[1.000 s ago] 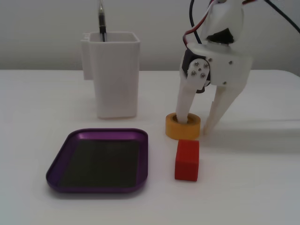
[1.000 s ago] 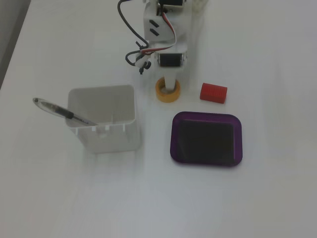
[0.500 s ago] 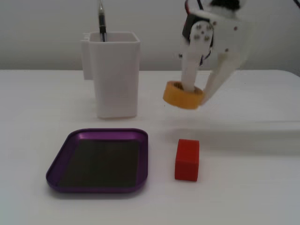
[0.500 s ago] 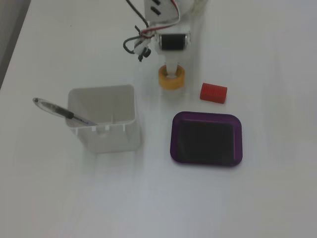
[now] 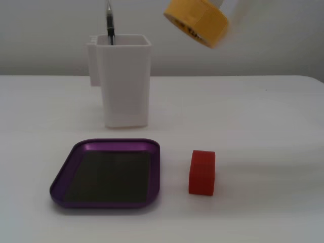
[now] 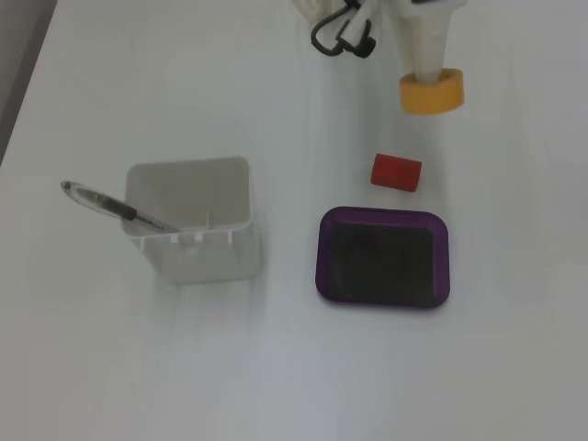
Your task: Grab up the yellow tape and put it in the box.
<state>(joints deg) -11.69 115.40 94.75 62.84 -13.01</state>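
The yellow tape [image 5: 196, 21] hangs tilted in the air, high above the table, to the right of and above the white container in a fixed view. In a fixed view from above, my white gripper [image 6: 429, 75] is shut on the tape [image 6: 432, 94], which sits above the red block and apart from the box. The box [image 5: 116, 146] is a shallow purple tray with a dark bottom, lying at the front left of the table; nothing lies in it. In the view from above, the box [image 6: 381, 215] lies just below the red block.
A red block [image 5: 202, 172] [image 6: 396, 172] lies just right of the box. A tall white container [image 5: 124, 81] [image 6: 188, 243] holding a pen [image 6: 110, 207] stands behind the box. Black cables [image 6: 340, 32] hang by the arm.
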